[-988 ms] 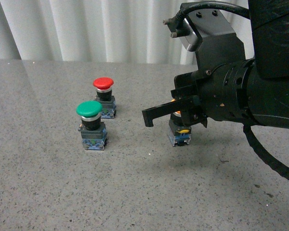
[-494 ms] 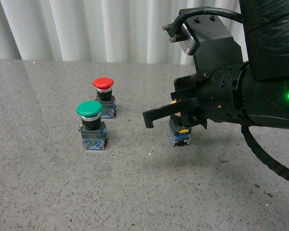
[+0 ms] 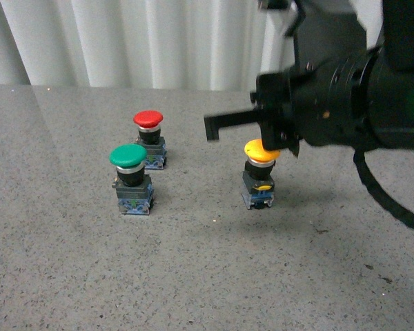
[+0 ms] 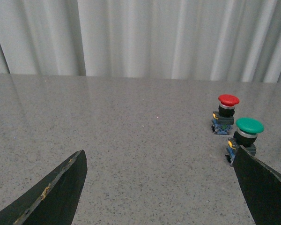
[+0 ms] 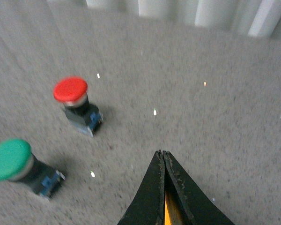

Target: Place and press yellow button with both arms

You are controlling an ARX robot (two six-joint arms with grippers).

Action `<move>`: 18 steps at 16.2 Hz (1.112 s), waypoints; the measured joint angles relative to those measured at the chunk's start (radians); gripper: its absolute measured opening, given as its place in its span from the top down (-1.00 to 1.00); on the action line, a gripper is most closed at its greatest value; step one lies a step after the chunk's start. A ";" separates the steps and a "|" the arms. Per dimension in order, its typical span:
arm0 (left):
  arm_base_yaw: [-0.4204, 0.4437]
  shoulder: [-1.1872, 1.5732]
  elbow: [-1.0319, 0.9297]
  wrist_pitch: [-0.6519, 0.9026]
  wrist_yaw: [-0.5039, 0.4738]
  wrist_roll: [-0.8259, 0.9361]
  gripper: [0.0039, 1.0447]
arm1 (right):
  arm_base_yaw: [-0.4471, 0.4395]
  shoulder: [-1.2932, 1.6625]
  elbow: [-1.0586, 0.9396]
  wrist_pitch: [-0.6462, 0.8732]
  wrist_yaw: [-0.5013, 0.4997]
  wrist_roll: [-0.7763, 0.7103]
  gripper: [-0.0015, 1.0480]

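Observation:
The yellow button [image 3: 260, 151] stands upright on the grey table [image 3: 193, 276], right of the middle, with its yellow cap, black body and blue base all showing. My right gripper [image 3: 212, 128] is shut and empty; it hangs above the cap, not touching it. In the right wrist view the shut fingertips [image 5: 162, 154] meet in a point, and a sliver of the yellow button [image 5: 167, 213] shows between them lower down. My left gripper [image 4: 161, 187] is open and empty above bare table, out of the front view.
A green-capped button [image 3: 127, 156] and a red-capped button [image 3: 148, 118] stand left of the yellow one. Both also show in the left wrist view, green [image 4: 249, 125] and red [image 4: 228, 100], and in the right wrist view, green [image 5: 9, 159] and red [image 5: 70, 89]. White curtains hang behind the table.
My right gripper has risen a little over the yellow button, so most of the yellow cap now shows. The buttons have not moved.

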 joint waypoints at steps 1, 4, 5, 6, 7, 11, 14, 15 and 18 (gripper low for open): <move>0.000 0.000 0.000 0.000 0.000 0.000 -0.88 | 0.000 -0.037 0.002 0.036 -0.010 0.031 0.97; 0.000 0.000 0.000 0.000 0.000 0.000 -0.88 | 0.002 -0.152 0.003 0.084 -0.035 0.130 0.97; 0.000 0.000 0.000 0.000 0.000 0.000 -0.88 | 0.002 -0.184 -0.010 0.082 -0.035 0.157 0.97; 0.000 0.000 0.000 0.000 0.000 0.000 -0.88 | 0.003 -0.225 -0.042 0.080 -0.032 0.181 0.97; 0.000 0.000 0.000 0.000 0.000 0.000 -0.88 | 0.010 -0.288 -0.091 0.072 -0.022 0.209 0.97; 0.000 0.000 0.000 0.000 -0.002 0.000 -0.88 | -0.048 -0.720 -0.393 0.009 0.340 0.011 0.97; 0.000 0.000 0.000 0.000 0.000 0.000 -0.88 | -0.263 -1.128 -0.602 -0.194 0.163 -0.048 0.97; 0.000 0.000 0.000 0.000 0.000 0.000 -0.88 | -0.302 -1.206 -0.626 -0.175 0.129 -0.051 0.97; 0.000 0.000 0.000 0.000 0.000 0.000 -0.88 | -0.355 -1.270 -0.717 -0.182 0.064 -0.059 0.97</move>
